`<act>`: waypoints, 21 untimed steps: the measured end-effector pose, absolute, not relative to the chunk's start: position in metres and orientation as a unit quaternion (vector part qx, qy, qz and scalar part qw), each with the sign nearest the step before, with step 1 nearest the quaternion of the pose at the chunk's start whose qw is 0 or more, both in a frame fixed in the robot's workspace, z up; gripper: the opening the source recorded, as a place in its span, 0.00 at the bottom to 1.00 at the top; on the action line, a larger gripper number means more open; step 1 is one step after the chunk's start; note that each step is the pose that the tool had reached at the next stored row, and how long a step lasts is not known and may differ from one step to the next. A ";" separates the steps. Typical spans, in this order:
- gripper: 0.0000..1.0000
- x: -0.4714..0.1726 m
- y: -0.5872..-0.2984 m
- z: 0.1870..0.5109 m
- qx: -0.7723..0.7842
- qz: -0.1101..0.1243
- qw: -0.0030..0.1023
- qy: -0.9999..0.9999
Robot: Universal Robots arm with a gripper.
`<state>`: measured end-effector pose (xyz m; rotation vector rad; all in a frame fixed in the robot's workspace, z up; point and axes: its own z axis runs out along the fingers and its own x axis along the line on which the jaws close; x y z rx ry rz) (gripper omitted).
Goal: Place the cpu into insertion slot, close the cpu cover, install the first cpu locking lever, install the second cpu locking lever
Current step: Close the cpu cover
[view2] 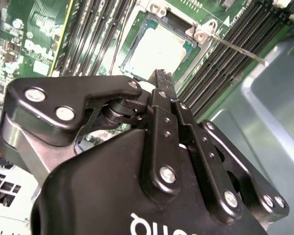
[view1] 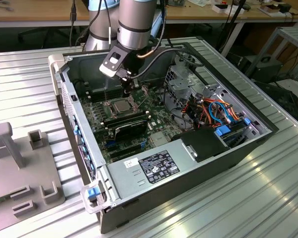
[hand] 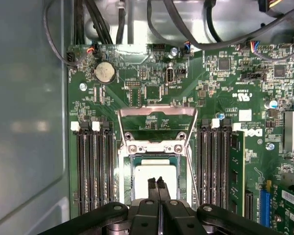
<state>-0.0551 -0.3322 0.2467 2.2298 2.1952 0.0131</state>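
Ribbed metal table carries an open computer case with a green motherboard lying flat inside. Over the board hangs the hand, fingertips pressed together. Just beneath it, the cpu cover stands flipped open, and the insertion slot holds the cpu, seated flat.

Even overhead room light falls on the ribbed metal table, which shines pale in the exterior view, while the inside of the open computer case sits in shadow under the arm. In both wrist views glare washes the cpu near white. Screw heads on the black gripper glint, and the grey case wall carries a dull reflection.
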 end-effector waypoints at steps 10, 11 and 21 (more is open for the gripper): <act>0.11 -0.027 -0.332 0.253 0.713 0.004 0.006 0.702; 0.11 -0.023 -0.332 0.254 0.713 0.004 0.006 0.702; 0.11 0.001 -0.332 0.270 0.713 0.004 0.007 0.702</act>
